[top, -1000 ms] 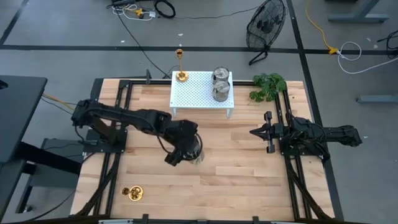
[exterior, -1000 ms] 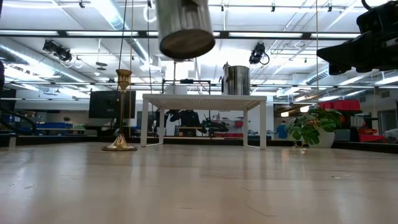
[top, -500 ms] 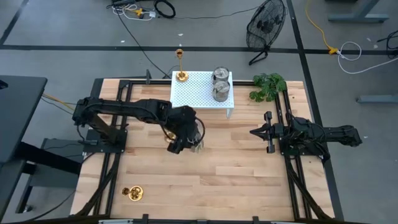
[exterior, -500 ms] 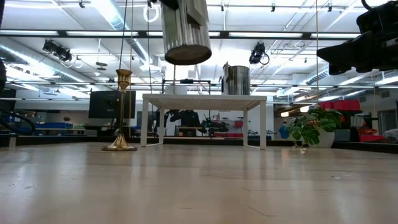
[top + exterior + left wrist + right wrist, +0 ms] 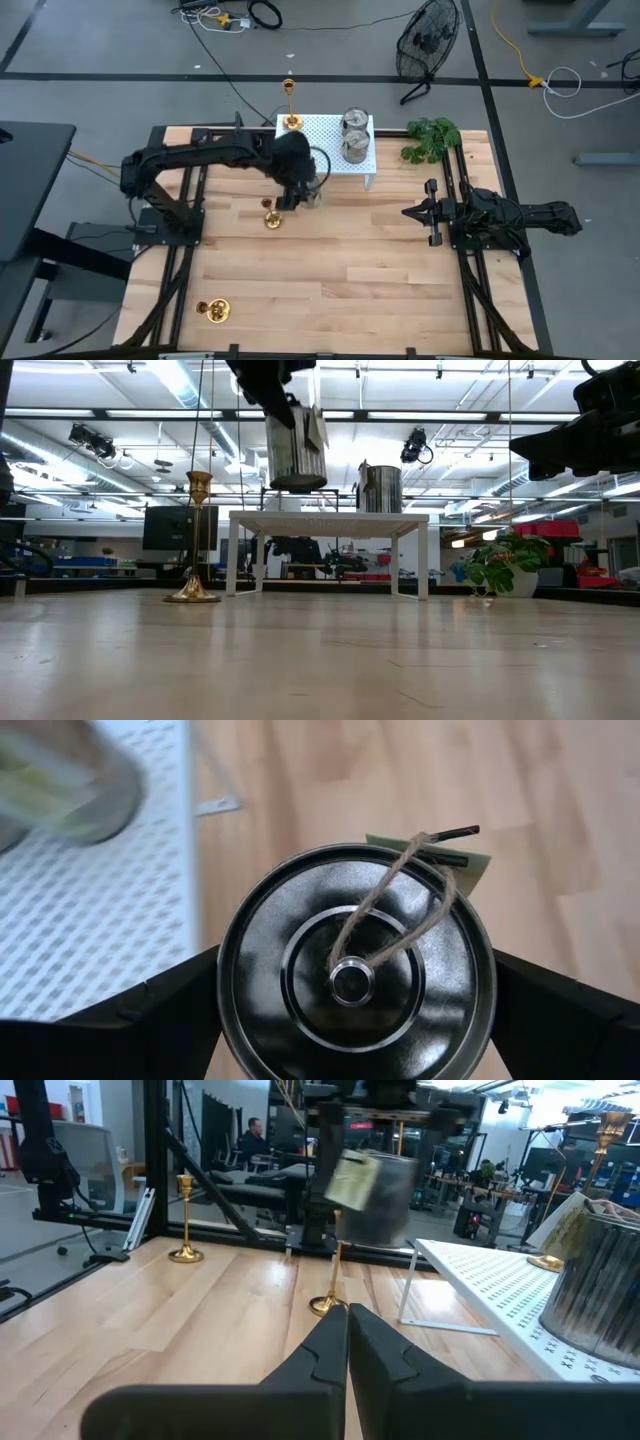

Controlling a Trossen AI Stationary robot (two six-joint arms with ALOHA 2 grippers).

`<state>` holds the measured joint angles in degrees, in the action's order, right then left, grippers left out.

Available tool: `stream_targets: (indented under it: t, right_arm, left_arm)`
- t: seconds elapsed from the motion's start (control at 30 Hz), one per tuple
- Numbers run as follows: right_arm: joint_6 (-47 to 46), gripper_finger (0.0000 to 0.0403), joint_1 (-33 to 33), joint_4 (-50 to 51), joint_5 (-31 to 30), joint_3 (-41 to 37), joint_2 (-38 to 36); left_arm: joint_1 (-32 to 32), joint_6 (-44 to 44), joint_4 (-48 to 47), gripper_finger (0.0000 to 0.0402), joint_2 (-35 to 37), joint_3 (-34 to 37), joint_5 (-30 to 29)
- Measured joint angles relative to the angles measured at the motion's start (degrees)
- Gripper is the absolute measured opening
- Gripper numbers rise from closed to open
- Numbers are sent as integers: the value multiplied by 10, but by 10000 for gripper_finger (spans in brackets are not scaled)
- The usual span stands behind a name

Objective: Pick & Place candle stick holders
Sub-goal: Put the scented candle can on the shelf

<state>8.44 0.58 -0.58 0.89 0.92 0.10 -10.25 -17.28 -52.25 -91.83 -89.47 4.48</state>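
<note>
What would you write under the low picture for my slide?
Left gripper carries a silver candle holder in front of the white rack.

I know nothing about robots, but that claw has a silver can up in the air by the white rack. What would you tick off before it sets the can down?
1. Hold on the can: ok. The left claw grips the silver holder from both sides.
2. Height over the rack: ok. In the low view the can hangs higher than the white rack top.
3. Free spot on the rack: ok. Two silver holders fill the right end; the bare part lies between them and the gold holder at the left corner.
4. Can over that spot: not yet; it sits just outside the rack's front edge.
5. Dangling tag: cannot tell whether it would snag.
6. Right claw: ok, shut, waiting far right.
</note>
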Motion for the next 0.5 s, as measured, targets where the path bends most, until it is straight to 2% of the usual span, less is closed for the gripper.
stream_targets:
  t: [0.3,0.5]
  right_arm:
    - [0,17,0,0,0,0,0]
    - [0,17,0,0,0,0,0]
  left_arm:
    - [-89,-13,-1,385,0,-1,0]
    - [-137,-14,-9,385,0,-37,0]
